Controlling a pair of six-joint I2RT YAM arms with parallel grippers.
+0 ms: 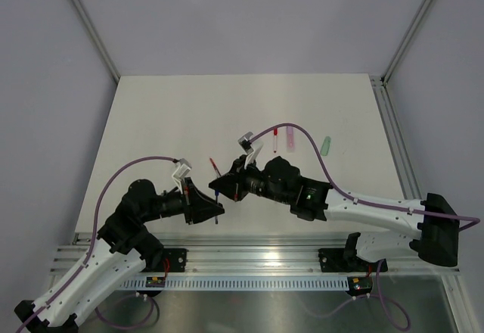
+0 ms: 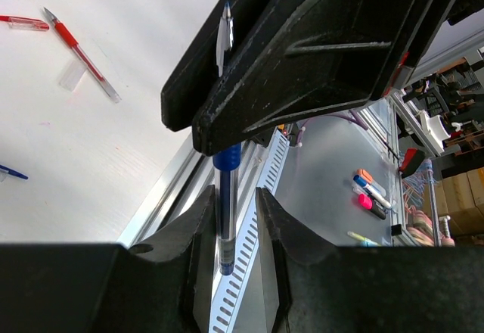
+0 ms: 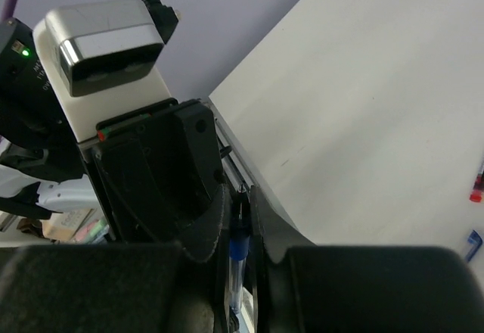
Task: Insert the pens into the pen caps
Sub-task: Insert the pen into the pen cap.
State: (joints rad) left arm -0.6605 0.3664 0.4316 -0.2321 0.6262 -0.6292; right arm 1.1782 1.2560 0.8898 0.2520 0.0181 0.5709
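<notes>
A blue pen (image 2: 225,219) with a clear barrel stands between both grippers; it also shows in the top view (image 1: 217,197). My right gripper (image 3: 238,197) is shut on the pen's blue part (image 3: 238,246), its tip poking past the fingers. My left gripper (image 2: 234,197) is open around the barrel's lower end, which lies against one finger with a gap to the other. In the top view the left gripper (image 1: 218,213) and right gripper (image 1: 224,187) meet near the table's front edge. A red pen (image 2: 79,57) and a red cap (image 2: 23,23) lie on the table.
A red pen (image 1: 276,140), a pink pen (image 1: 290,142) and a green one (image 1: 326,145) lie at mid-table right. A blue cap (image 3: 473,242) and a red cap (image 3: 476,193) lie near each other. The aluminium rail (image 1: 249,253) runs along the front edge.
</notes>
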